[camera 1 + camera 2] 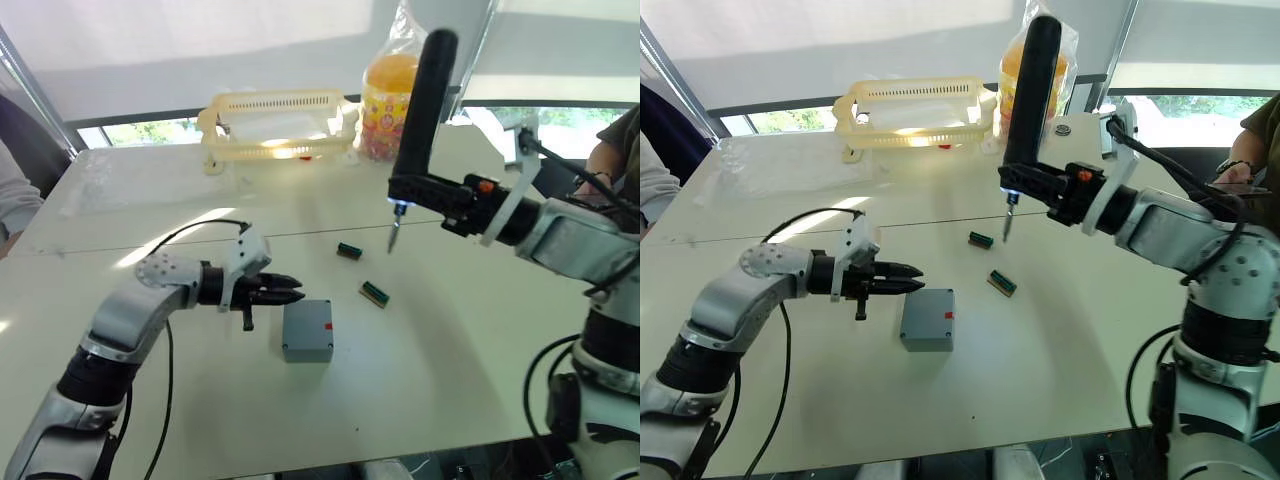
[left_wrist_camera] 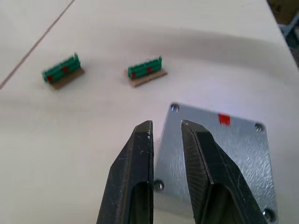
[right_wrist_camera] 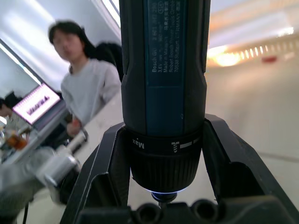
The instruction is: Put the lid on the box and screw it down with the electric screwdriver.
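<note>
My right hand (image 3: pixel 161 186) pinches the stiff, top-heavy electric screwdriver (image 1: pixel 418 110) low on its collar, left hand (image 1: pixel 290 293) nearly closed, empty.

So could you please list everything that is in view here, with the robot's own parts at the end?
Box: one, grey with a small red mark, on the table near its front edge; the lid sits on top.
Electric screwdriver: one, black, held upright above the table, light at its tip.
Terminal blocks: two, green, on the table beyond the box.
Basket: one, pale yellow, at the table's far side.
Snack bag: one, orange and clear, beside the basket.
Table: one, white.
People: seated at the table's edges.
Left gripper: black, jaws slightly parted, empty, beside the box.
Right gripper: black, jaws clamping the screwdriver.
</note>
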You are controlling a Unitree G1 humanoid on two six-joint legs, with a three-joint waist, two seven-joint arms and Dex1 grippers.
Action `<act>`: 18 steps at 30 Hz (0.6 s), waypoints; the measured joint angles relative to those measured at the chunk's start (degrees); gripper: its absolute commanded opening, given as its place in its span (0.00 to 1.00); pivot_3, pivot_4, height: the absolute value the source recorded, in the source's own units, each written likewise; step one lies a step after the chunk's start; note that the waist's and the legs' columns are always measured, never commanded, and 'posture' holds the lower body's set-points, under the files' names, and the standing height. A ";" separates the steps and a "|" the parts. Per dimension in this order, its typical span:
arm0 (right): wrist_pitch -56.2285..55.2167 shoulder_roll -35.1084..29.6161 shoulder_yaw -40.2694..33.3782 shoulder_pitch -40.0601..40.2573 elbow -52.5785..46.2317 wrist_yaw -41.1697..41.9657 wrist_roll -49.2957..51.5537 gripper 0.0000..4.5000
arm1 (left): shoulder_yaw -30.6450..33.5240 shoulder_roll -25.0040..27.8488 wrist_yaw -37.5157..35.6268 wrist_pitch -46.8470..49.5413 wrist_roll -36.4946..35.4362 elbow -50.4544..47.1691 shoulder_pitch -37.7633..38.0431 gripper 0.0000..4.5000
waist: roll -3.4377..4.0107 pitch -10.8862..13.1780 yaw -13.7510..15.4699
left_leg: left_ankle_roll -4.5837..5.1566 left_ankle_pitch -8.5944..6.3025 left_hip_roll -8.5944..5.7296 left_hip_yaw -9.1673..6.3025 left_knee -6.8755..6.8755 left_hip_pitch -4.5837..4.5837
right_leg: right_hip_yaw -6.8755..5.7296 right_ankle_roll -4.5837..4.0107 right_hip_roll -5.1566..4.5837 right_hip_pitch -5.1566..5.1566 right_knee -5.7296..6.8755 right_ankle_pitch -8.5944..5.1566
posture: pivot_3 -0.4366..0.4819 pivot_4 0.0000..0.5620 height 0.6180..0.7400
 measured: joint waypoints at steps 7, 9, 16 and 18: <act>7.99 -15.76 5.56 13.00 12.35 -11.19 15.69 0.39 | -2.36 3.42 -2.65 -0.46 0.79 -5.86 -1.69 0.21 | -0.05 0.11 0.25 | 0.38 -0.22 0.00 0.15 0.03 -0.10 | 0.09 0.05 -0.02 0.01 -0.31 -0.04 | 0.48 0.27 1.00; 9.43 -19.78 9.58 16.54 12.64 -12.48 18.04 0.39 | -3.23 2.70 -1.41 -0.25 1.15 -8.15 -1.42 0.21 | 0.06 0.19 0.14 | 0.38 -0.22 -0.01 0.22 0.08 -0.07 | 0.18 0.06 -0.02 0.00 -0.25 -0.03 | 0.48 0.27 1.00; 9.85 -23.70 16.58 20.00 13.18 -13.59 19.92 0.39 | -5.98 1.69 2.30 2.01 1.23 -14.09 3.41 0.21 | -0.04 0.25 -0.77 | 0.34 -0.18 0.02 0.19 0.21 0.15 | 0.26 0.00 0.12 0.05 0.00 0.01 | 0.48 0.27 1.00; 9.95 -23.59 18.15 18.83 14.34 -13.30 19.06 0.39 | -6.09 1.89 2.68 2.30 1.19 -15.31 3.80 0.21 | -0.04 0.25 -0.71 | 0.29 -0.14 0.01 0.20 0.27 0.15 | 0.27 -0.05 0.12 0.06 0.00 0.06 | 0.48 0.27 1.00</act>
